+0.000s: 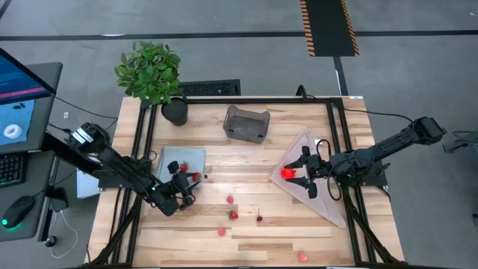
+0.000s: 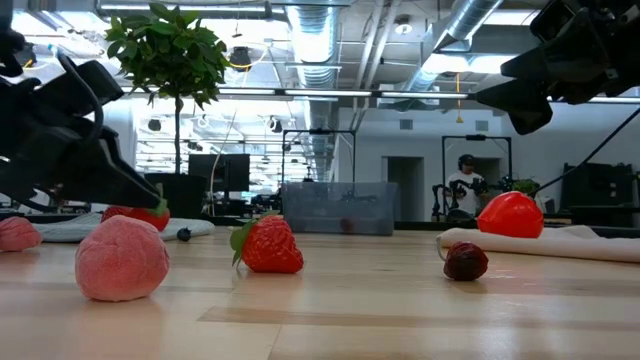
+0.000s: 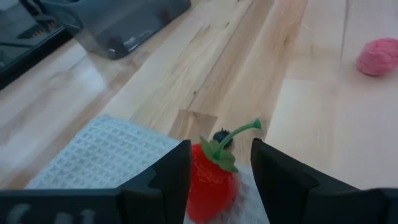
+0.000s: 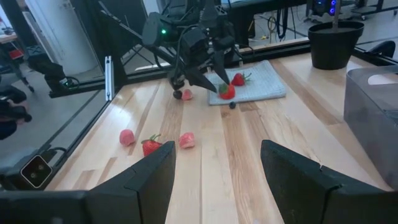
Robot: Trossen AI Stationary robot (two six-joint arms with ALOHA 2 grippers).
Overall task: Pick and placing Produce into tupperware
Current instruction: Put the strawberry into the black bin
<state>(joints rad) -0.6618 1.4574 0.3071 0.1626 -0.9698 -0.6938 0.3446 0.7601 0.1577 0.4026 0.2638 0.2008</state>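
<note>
Left wrist view: left gripper (image 3: 214, 171) spread around a strawberry (image 3: 208, 180) at the mat (image 3: 106, 152) corner.
The berry sits between the fingers, stem pointing away; the tupperware (image 1: 246, 123) lies toward the bench's far edge, nearer this arm. The right gripper (image 1: 308, 173), spread, hovers by the large red fruit (image 1: 287, 172) near the right edge. No readable writing.

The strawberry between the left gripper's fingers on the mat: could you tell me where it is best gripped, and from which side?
Grip the strawberry across its broad red body, below the green leaves, coming in low at a slant, more from the side than from above, as the left gripper now does. Its stem points away from the fingers, leaving the rounded flanks free on both sides. It lies at the mat edge, so a light squeeze is probably wise.
</note>
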